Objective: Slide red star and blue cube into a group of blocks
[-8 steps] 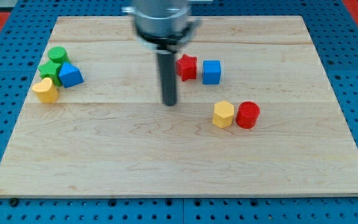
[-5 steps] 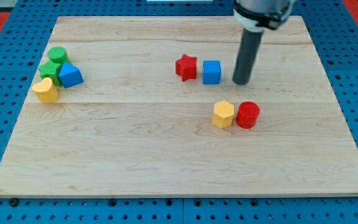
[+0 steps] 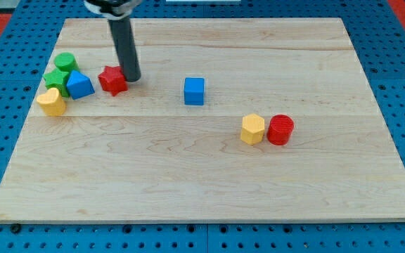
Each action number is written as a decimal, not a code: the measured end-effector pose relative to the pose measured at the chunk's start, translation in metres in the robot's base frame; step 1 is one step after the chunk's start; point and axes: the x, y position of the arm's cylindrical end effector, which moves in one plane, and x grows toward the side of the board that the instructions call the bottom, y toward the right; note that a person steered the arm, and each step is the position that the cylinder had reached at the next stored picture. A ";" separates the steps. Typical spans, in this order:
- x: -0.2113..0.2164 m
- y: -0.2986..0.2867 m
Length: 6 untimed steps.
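Nearest you, at the view's bottom, the board [image 3: 188, 197] is bare wood. Farther up on the view's right sit a yellow block [image 3: 252, 129] and a red cylinder [image 3: 280, 130], touching each other; leave those 2 alone.

Next back is the blue cube [image 3: 195, 91], alone near the middle, well apart from everything. You will judge it the second job: get behind its right face and push it straight toward the view's left, along the same line the star is on.

Farther still, your tip [image 3: 131, 77] sits against the upper right edge of the red star [image 3: 113, 80]. There are no jaws here, only the rod, so nothing is grasped. The star is small, deep red, with blunt points, just beside the blue block [image 3: 80, 85] but not yet touching. Keep the push low and centred; an off-centre contact on a point would likely spin it.

The group at the view's left holds 2 green blocks [image 3: 60, 70], that blue block and a yellow piece [image 3: 51, 102].
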 end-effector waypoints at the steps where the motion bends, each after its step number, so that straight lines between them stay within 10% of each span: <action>1: -0.013 0.048; 3: 0.019 0.204; 6: 0.033 0.044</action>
